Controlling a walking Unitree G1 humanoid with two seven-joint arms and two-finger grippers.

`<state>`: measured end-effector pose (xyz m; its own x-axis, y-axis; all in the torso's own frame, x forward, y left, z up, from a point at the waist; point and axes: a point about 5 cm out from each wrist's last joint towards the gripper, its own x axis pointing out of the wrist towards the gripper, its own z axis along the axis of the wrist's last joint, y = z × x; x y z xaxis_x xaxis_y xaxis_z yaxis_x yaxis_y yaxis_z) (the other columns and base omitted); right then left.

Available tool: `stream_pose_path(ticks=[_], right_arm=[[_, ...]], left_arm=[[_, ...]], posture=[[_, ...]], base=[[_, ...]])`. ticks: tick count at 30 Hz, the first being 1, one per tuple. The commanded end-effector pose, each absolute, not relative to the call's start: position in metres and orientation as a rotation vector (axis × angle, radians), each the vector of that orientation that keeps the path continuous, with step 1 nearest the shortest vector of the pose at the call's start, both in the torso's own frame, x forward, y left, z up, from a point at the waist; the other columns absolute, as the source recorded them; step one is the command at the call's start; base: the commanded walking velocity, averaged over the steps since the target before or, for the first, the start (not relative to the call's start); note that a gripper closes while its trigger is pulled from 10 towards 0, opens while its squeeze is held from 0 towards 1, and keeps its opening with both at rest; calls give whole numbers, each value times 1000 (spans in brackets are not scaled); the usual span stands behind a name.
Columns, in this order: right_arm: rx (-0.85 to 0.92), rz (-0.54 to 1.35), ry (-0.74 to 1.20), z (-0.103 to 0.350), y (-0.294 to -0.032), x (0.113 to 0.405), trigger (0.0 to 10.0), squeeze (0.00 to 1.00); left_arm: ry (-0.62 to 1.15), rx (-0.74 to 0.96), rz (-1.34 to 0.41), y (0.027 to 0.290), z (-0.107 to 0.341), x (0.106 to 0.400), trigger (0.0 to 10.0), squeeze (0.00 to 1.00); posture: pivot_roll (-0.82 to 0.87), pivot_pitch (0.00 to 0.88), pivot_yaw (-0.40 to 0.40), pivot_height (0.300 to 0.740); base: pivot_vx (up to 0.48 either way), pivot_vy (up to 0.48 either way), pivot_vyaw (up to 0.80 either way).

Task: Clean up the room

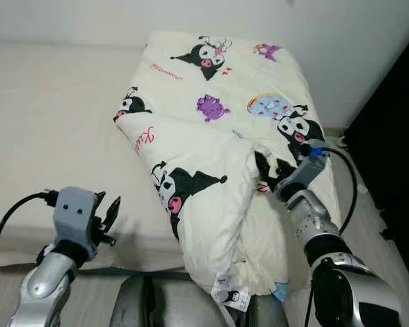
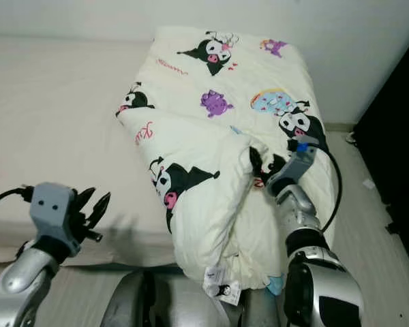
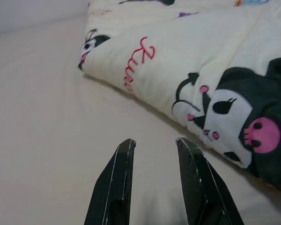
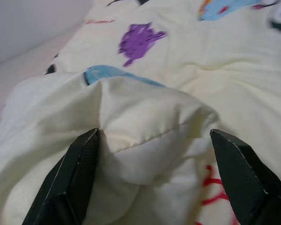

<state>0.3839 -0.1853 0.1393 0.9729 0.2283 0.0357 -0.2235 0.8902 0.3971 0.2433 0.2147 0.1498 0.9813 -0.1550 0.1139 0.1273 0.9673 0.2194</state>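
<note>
A cream blanket (image 1: 218, 102) printed with black-and-white cartoon figures lies folded along the right side of the bed (image 1: 48, 116), with one corner hanging over the front edge. My right gripper (image 1: 262, 163) reaches into a raised fold in its middle. In the right wrist view that fold (image 4: 145, 122) bulges between the fingers (image 4: 79, 164), which stand wide apart and open. My left gripper (image 1: 112, 211) hovers low over the bare sheet near the bed's front edge, left of the blanket. It is open, with nothing between its fingertips (image 3: 126, 145).
A white wall runs behind the bed. A dark piece of furniture (image 1: 395, 122) stands at the right, with a strip of pale floor (image 1: 368, 225) between it and the bed. The blanket's label (image 1: 232, 294) dangles at the front edge.
</note>
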Motion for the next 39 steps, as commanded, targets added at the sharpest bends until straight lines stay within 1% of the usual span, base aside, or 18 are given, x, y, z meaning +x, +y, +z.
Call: stream_pose_path(ticks=[1, 2, 3, 13, 17, 18, 22, 25, 29, 31, 32, 33, 34, 35, 36, 37, 38, 39], right_arm=[[418, 258, 39, 135, -181, 383, 2627, 0], [418, 258, 39, 135, -181, 383, 2627, 0], [422, 263, 39, 136, -181, 384, 0, 0], [413, 353, 27, 145, -167, 389, 0, 0], [407, 464, 11, 154, -138, 392, 0, 0], [402, 537, 5, 158, -118, 392, 0, 0], [394, 585, 2, 161, -107, 392, 0, 0], [314, 933, -1, 165, -30, 373, 0, 0], [293, 1019, -2, 166, -13, 366, 0, 0], [264, 1135, -13, 165, 6, 354, 0, 0], [256, 1244, -54, 169, 28, 341, 10000, 0], [256, 1244, -54, 169, 28, 341, 10000, 0], [269, 1323, -107, 177, 44, 330, 10000, 0], [299, 1400, -156, 188, 60, 320, 10000, 380], [299, 1400, -156, 188, 60, 320, 10000, 380], [320, 1437, -186, 196, 68, 314, 10000, 827], [320, 1437, -186, 196, 68, 314, 10000, 827], [327, 1467, -194, 198, 73, 310, 10000, 1000]], left_arm=[[-118, 238, -139, 221, 151, 239, 10000, 0], [-118, 238, -139, 221, 151, 239, 10000, 0], [-119, 240, -136, 223, 152, 239, 10000, 0], [-147, 288, -96, 246, 168, 239, 10000, 0], [-175, 271, -27, 261, 177, 242, 10000, 0], [-190, 268, 12, 266, 180, 243, 10000, 0], [-197, 262, 32, 269, 182, 244, 10000, 0], [-220, 256, 86, 278, 188, 247, 10000, 0], [-223, 256, 93, 279, 189, 247, 10000, 0], [-228, 252, 111, 281, 191, 248, 10000, 0], [-235, 248, 132, 284, 193, 250, 10000, 0], [-235, 248, 132, 284, 193, 250, 10000, 0], [-239, 248, 147, 286, 195, 252, 10000, 0], [-243, 252, 158, 287, 196, 254, 10000, 0], [-243, 252, 158, 287, 196, 254, 10000, 0], [-244, 256, 162, 288, 196, 255, 10000, 0], [-244, 256, 162, 288, 196, 255, 10000, 0], [-246, 261, 164, 288, 196, 257, 10000, 0]], posture=[[162, 269, -48, 594], [162, 269, -48, 594], [162, 269, -48, 594], [150, 274, -55, 594], [146, 273, -59, 594], [145, 273, -60, 594], [144, 272, -61, 594], [141, 268, -65, 594], [141, 268, -65, 594], [139, 267, -64, 594], [137, 267, -62, 594], [137, 267, -62, 594], [135, 266, -58, 594], [132, 263, -51, 594], [132, 263, -51, 594], [132, 263, -51, 594], [132, 263, -51, 594], [131, 261, -48, 594]], base=[[0, 0, 0], [0, 0, 0], [0, 0, 0], [0, 0, 0], [0, 0, 0], [0, 0, 0], [0, 0, 0], [0, 0, 0], [0, 0, 0], [0, 0, 0], [0, 0, 0], [0, 0, 0], [0, 0, 0], [0, 0, 0], [0, 0, 0], [0, 0, 0], [0, 0, 0], [0, 0, 0]])
